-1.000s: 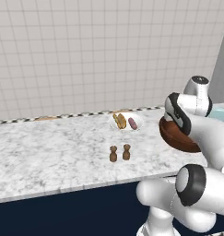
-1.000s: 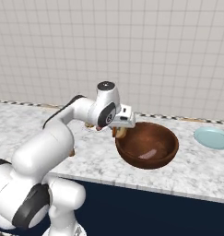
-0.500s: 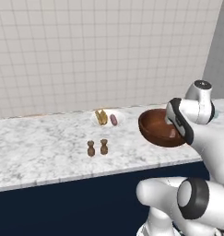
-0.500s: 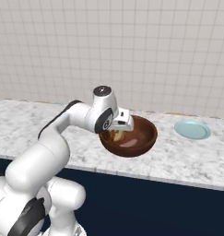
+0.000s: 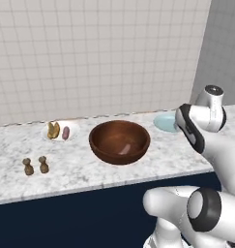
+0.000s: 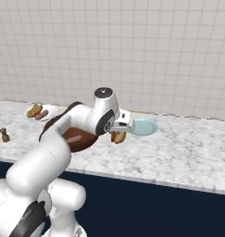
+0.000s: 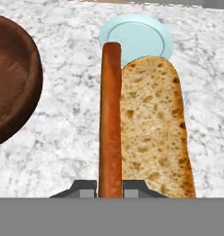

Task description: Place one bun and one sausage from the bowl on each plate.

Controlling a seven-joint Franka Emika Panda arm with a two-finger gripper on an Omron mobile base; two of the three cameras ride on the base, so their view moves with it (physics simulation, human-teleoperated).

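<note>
1 golden, porous bun [image 7: 155,133], crust-edged

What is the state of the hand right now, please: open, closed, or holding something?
Hand: closed, holding a bun, above the counter near the blue plate.

The white arm hid part of the pale blue-teal round plate [image 5: 163,123] and much of the deep reddish-brown wooden bowl [image 6: 81,139]; two small brown bench items [image 5: 35,165] were too small to identify.
</note>
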